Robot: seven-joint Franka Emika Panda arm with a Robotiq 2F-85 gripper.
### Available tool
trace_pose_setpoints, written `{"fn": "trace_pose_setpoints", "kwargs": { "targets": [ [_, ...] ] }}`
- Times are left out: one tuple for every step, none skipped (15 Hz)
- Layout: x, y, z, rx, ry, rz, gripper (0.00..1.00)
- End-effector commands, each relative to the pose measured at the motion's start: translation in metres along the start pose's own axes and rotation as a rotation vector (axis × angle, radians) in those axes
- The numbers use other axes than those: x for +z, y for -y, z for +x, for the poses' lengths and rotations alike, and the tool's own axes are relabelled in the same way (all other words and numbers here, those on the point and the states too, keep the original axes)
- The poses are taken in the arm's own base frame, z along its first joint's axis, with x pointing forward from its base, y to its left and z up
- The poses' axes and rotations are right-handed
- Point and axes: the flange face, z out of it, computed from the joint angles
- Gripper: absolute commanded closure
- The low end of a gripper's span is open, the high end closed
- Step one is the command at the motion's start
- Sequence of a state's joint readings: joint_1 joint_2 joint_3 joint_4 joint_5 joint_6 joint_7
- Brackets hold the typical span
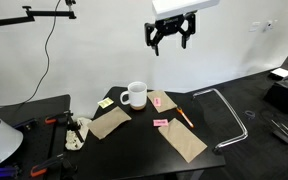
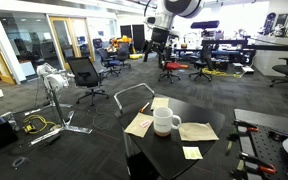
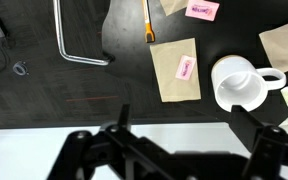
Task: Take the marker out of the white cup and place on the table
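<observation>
The white cup (image 1: 135,95) stands upright on the black table (image 1: 144,152), its handle to one side; it also shows in the other exterior view (image 2: 165,121) and in the wrist view (image 3: 239,83). The cup looks empty in the wrist view. The orange marker (image 1: 184,117) lies flat on the table beside the brown paper, apart from the cup; the wrist view shows it at the top edge (image 3: 148,20). My gripper (image 1: 171,42) hangs high above the table, open and empty; its dark fingers frame the bottom of the wrist view (image 3: 189,130).
Brown paper pieces (image 1: 184,140) (image 1: 109,122) and pink sticky notes (image 1: 160,122) (image 3: 184,68) lie on the table, with a yellow note (image 2: 192,153) near an edge. A bent metal tube frame (image 1: 229,110) (image 3: 74,40) stands beside the table. Office chairs (image 2: 84,72) are further off.
</observation>
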State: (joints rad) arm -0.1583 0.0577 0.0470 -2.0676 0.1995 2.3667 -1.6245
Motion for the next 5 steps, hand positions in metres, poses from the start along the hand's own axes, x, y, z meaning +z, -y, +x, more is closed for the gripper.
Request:
{"fn": "trace_pose_setpoints", "kwargs": {
  "targets": [
    [0.0016,-0.0001,0.0002,0.001,0.001,0.004,0.00],
    [0.0051,0.0001,-0.0007,0.002,0.001,0.010,0.00],
    [0.0080,0.0003,-0.0015,0.003,0.002,0.014,0.00],
    [0.0091,0.0004,-0.0017,0.004,0.002,0.016,0.00],
    [0.0092,0.0004,-0.0016,0.004,0.002,0.016,0.00]
  ]
}}
